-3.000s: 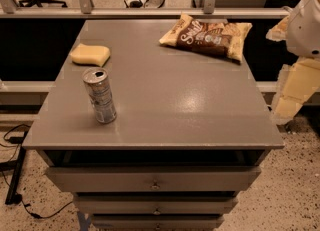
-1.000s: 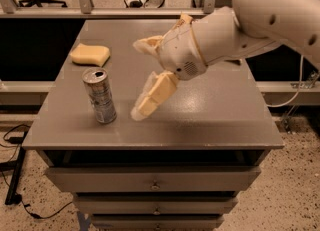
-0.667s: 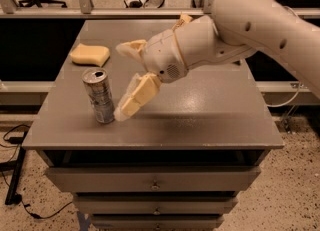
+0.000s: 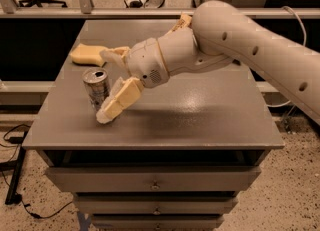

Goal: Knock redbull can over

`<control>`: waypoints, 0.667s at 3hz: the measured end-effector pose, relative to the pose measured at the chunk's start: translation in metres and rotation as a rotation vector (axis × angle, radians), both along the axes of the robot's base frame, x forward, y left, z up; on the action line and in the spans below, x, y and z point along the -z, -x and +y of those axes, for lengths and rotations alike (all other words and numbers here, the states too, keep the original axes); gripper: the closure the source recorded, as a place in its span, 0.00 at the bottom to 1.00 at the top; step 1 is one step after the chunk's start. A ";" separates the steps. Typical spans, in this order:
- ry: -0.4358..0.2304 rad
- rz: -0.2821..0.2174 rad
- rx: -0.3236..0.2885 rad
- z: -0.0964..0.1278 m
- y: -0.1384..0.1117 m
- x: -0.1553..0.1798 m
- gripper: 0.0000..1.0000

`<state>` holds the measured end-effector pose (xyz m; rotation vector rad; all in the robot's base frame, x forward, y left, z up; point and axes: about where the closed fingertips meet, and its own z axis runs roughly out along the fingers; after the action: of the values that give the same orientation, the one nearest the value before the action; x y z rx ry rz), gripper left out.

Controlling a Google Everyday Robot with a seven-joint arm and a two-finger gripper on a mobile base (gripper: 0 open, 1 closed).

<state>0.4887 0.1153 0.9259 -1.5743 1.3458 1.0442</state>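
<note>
The redbull can [image 4: 95, 88] stands upright near the left front of the grey table [image 4: 200, 120], its silver pull-tab top facing up. My gripper [image 4: 104, 84] reaches in from the right and is open, with the can between its spread fingers. The lower finger [image 4: 119, 101] lies just in front and to the right of the can, with its tip low over the table. The upper finger [image 4: 114, 53] is behind the can, near the yellow sponge. I cannot tell whether a finger touches the can.
A yellow sponge [image 4: 85, 55] lies at the table's back left. A brown snack bag [image 4: 184, 22] is mostly hidden behind my arm at the back. Drawers [image 4: 155, 182] sit below the tabletop. A rail and dark shelving run behind the table.
My arm has swung in from the right and across the table to the left. The open gripper has come down around the can. The can still stands upright.
</note>
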 end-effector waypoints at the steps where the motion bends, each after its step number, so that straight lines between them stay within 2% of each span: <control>1: -0.014 0.019 -0.003 0.007 -0.004 0.009 0.00; 2: -0.022 0.033 -0.011 0.014 -0.005 0.015 0.18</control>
<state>0.4941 0.1293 0.9111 -1.5555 1.3448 1.0928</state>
